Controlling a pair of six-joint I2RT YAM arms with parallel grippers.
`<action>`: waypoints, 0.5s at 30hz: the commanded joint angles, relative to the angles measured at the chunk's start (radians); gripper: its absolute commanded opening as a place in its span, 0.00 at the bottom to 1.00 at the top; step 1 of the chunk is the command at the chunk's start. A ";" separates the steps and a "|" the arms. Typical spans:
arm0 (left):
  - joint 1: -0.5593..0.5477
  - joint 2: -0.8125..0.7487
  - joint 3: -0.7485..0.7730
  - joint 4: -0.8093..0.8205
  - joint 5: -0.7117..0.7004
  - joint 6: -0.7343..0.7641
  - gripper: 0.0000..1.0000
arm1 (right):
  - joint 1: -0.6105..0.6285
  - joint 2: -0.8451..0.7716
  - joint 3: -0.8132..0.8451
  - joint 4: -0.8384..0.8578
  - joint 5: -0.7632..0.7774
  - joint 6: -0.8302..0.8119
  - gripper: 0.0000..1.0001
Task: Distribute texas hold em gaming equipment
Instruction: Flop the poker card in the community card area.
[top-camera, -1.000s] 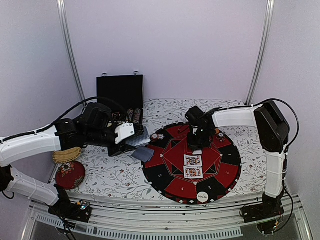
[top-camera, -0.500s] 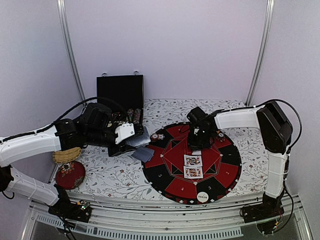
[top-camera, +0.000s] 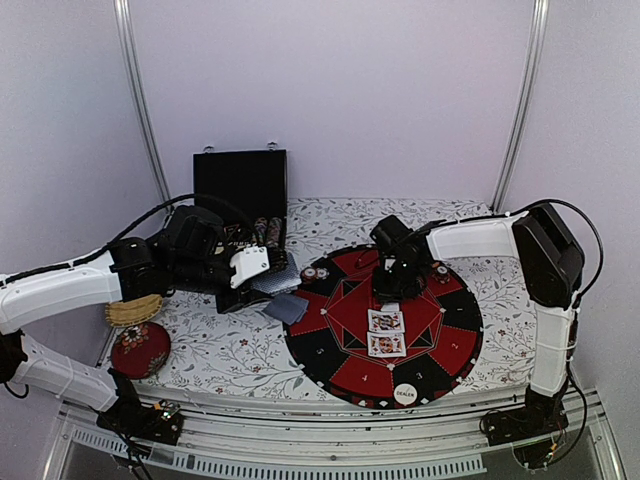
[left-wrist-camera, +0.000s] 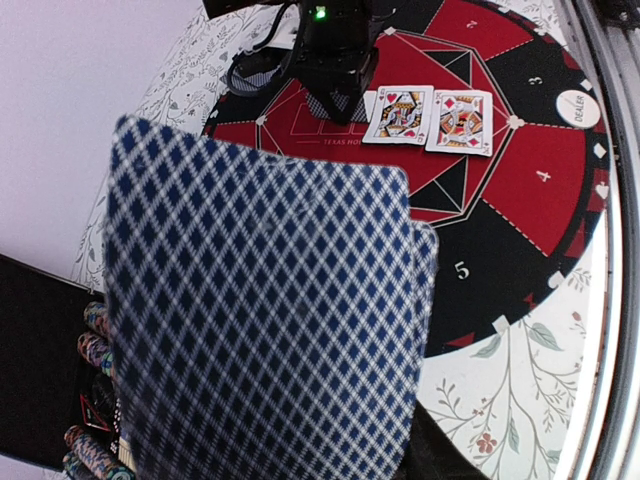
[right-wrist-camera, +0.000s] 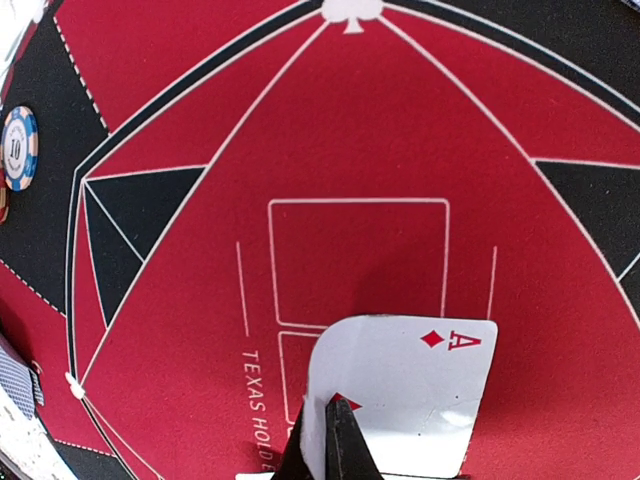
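Right gripper (right-wrist-camera: 328, 410), ace (right-wrist-camera: 425, 385), mat (right-wrist-camera: 350, 120) apparently beneath

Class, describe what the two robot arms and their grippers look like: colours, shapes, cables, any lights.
Both the left arm and the right arm have white tubular links joined by bulky black joint housings. Black cables loop along each. The left gripper has a white body. The right gripper is black with thin dark fingers, and a green light glows on its housing.
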 joint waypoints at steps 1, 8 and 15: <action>-0.018 -0.014 -0.007 0.015 0.004 0.004 0.47 | 0.010 0.021 0.012 -0.007 -0.010 -0.010 0.04; -0.017 -0.014 -0.007 0.015 0.005 0.005 0.47 | 0.012 0.018 0.026 -0.007 -0.023 -0.024 0.35; -0.017 -0.014 -0.008 0.015 0.003 0.005 0.47 | 0.040 0.002 0.092 -0.051 -0.013 -0.063 0.79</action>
